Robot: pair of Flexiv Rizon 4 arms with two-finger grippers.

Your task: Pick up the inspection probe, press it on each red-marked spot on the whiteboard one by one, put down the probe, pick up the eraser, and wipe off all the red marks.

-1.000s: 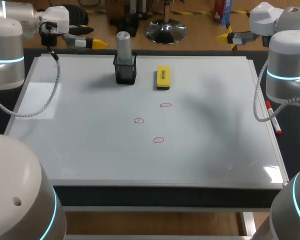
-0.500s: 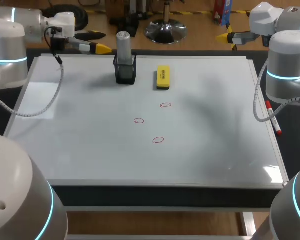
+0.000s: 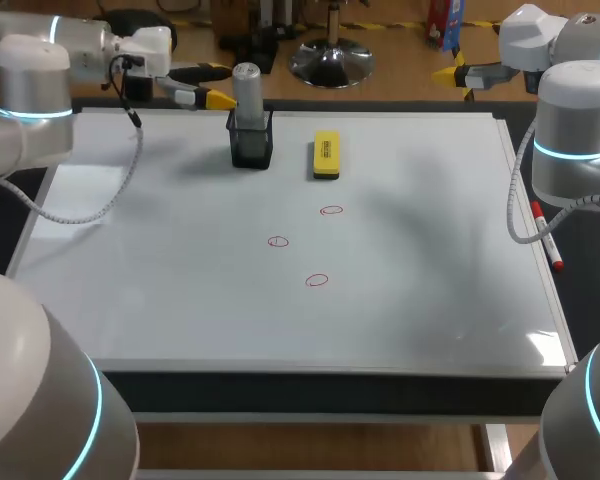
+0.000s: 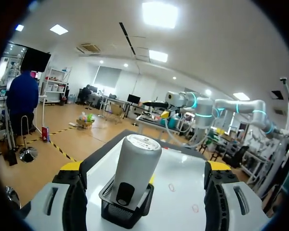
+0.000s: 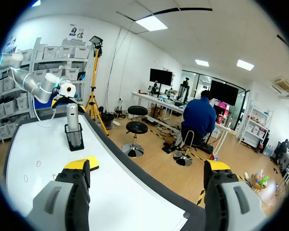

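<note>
Inspection probe (image 4: pixel 135 166): a smooth grey cylinder standing upright in a black mesh holder (image 4: pixel 125 211). It is just ahead of the left gripper (image 3: pixel 212 86), in line with the gap between its wide-spread, empty fingers, which do not touch it. It looks rigid and probably slippery, so the bare upper body above the holder's rim seems the best place to grip it. Beside the holder lies a yellow eraser (image 3: pixel 326 155). Nearer the middle of the whiteboard (image 3: pixel 180 300) are three red marks (image 3: pixel 278 241). The right gripper (image 3: pixel 452 68) hangs wide open and empty beyond the board's far right corner.
</note>
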